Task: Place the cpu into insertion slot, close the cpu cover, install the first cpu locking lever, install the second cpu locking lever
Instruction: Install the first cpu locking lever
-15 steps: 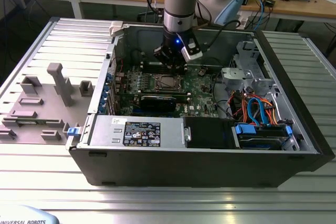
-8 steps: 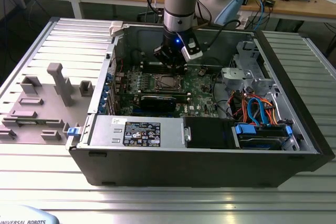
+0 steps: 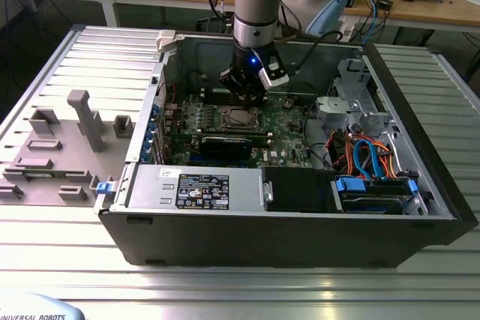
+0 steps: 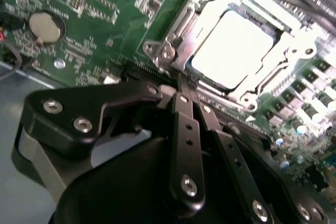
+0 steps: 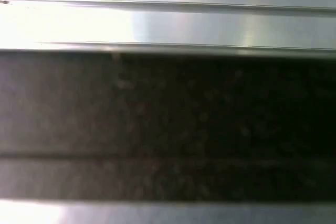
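— Where is the silvery-grey square cpu (image 4: 231,48) found?
— It is seated in the silver-rimmed insertion slot (image 4: 181,35), framed by the silver cpu cover (image 4: 286,51).
— And the black gripper (image 4: 186,92)?
— Its fingers (image 4: 184,114) are pressed together, holding nothing, just beside the slot.

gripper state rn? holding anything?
Gripper: shut, holding nothing, fingertips together at the edge of the cpu cover, which lies closed over the cpu.

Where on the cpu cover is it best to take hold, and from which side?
Probably the thin outer rim of the cover, on the edge nearest the gripper, coming from above. It lies flat around the cpu, and its large cut-out leaves no middle to grip.
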`<act>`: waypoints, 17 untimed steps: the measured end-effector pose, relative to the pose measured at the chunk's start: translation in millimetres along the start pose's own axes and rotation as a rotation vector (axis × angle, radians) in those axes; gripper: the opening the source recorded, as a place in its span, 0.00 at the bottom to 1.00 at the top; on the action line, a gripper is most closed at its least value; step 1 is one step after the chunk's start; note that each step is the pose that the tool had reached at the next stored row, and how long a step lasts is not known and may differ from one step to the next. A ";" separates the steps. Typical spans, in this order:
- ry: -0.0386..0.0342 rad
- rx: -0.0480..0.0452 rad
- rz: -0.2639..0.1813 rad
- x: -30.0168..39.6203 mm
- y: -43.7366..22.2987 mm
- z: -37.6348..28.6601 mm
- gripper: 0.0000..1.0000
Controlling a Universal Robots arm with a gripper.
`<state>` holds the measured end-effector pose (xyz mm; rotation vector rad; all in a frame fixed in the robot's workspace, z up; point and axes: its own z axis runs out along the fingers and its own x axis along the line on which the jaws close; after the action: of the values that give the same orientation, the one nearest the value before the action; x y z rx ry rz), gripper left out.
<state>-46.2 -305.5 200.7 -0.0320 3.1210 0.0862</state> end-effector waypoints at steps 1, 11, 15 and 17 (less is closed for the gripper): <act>0.0000 0.0000 0.000 0.0 0.0 0.0 0.11; -0.0004 -0.0006 0.000 -0.2 0.6 -9.6 0.11; -0.0003 -0.0004 0.000 -0.2 -1.2 -9.7 0.11; -0.0003 -0.0004 0.000 -0.2 -1.3 -9.7 0.11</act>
<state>-46.2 -307.3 210.4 -0.0318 3.1207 0.0868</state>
